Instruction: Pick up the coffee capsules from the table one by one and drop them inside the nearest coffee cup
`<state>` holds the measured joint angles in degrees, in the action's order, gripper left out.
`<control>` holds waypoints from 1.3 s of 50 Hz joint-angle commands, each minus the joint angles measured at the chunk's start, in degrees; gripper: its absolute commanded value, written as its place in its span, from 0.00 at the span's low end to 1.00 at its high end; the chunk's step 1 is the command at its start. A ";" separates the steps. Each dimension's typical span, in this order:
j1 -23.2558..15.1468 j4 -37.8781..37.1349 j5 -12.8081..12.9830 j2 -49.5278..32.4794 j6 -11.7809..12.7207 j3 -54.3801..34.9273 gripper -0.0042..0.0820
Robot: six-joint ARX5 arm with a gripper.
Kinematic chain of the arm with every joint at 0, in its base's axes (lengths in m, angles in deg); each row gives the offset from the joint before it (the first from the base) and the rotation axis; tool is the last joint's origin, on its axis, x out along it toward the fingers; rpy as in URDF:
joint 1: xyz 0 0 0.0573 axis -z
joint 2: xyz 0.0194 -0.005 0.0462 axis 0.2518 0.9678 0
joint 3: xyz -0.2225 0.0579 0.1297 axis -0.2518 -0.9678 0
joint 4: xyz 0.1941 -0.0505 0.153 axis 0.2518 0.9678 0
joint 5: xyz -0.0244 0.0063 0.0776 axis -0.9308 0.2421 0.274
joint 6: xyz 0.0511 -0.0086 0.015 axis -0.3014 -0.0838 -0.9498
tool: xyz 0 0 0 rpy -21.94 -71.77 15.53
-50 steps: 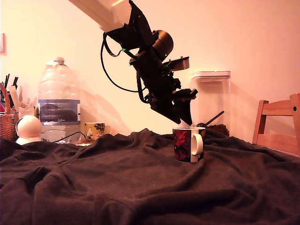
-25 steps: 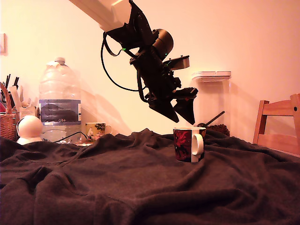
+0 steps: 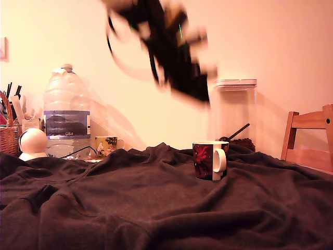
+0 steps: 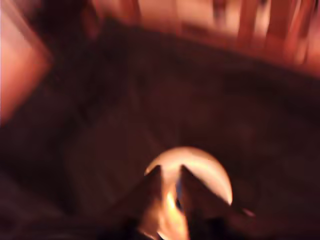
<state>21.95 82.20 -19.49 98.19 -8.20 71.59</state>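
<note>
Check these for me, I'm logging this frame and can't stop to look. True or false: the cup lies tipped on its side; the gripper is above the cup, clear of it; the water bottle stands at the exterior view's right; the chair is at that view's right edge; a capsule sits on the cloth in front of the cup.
1. The cup lies on its side. False: it stands upright on the table.
2. The gripper is above the cup, not touching. True; it is motion-blurred.
3. The water bottle stands at the right. False: it is at the exterior view's left.
4. The chair is at the right edge. True.
5. A capsule sits in front of the cup. False: none shows on the cloth.
</note>
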 commanded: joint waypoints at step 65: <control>-11.69 -37.46 1.84 -50.88 10.91 -67.04 0.02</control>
<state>10.76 45.94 -17.98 49.45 1.98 6.35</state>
